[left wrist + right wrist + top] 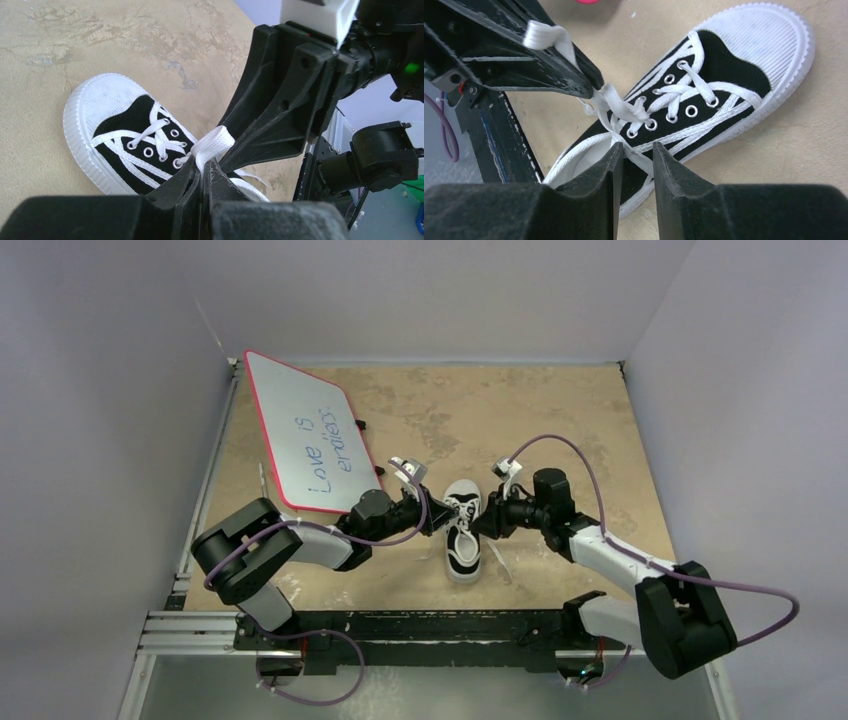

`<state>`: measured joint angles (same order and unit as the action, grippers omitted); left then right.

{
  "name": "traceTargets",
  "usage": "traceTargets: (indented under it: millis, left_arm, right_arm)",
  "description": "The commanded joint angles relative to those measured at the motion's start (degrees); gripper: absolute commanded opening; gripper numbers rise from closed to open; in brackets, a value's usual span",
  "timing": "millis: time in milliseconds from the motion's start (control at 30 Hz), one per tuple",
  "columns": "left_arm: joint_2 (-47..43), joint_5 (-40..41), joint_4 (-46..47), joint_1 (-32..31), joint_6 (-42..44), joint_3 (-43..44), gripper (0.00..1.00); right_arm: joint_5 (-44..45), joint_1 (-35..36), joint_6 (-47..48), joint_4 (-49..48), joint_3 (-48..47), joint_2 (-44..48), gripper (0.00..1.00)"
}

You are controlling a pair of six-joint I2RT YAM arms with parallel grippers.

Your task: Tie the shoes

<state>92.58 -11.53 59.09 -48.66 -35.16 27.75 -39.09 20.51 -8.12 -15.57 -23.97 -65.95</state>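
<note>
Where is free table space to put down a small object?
Free: the far table strip beyond the sneaker, right of the whiteboard. Crowded: around the sneaker, where left gripper, holding a lace, meets right gripper.

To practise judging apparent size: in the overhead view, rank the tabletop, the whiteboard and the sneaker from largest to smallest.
1. tabletop, by far the largest.
2. whiteboard, covering part of the table's left side.
3. sneaker, clearly the smallest.
</note>
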Motion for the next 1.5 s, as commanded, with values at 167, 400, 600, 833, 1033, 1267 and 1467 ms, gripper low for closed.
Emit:
traceTargets:
  millis: [167,400,600,833,1033,1267,1467]
  left_arm:
    - [0.6,-2.3,4.3,0.7,-1.2,1.6,0.0]
    - [0.6,-3.6,0.4,0.8,-0.1,3.4,0.0]
    - [-3.0,-3.6,-7.2,0.8,3.2,4.3,0.0]
    - [-3.6,-3.8,-7.6,0.8,2.8,4.5,0.0]
    - [-3.3,-3.7,-6.2,0.8,1.8,4.2,0.0]
    - [-5.7,-3.1,-6.3,0.7,1.2,2.7,0.0]
    - [-8.9,-3.1,-11.0,0.0,4.6,1.7,0.07]
  right_arm:
    - [3.3,-0.2,-4.0,-1.8,-1.0,1.2,0.16]
    - [5.7,-0.2,-9.1,7.1,-4.1,3.4,0.0]
    - [1.2,-0.1,-15.2,9.5,-5.6,4.0,0.0]
    - [-5.0,1.2,-21.2,4.4,-5.8,-0.4,0.0]
    - [-3.8,1.9,-21.7,5.4,-8.6,-4.5,0.0]
    - [0.7,1.9,-22.6,7.5,-8.7,-4.1,0.0]
    - [0.3,1.9,-22.1,7.1,-8.1,-4.5,0.0]
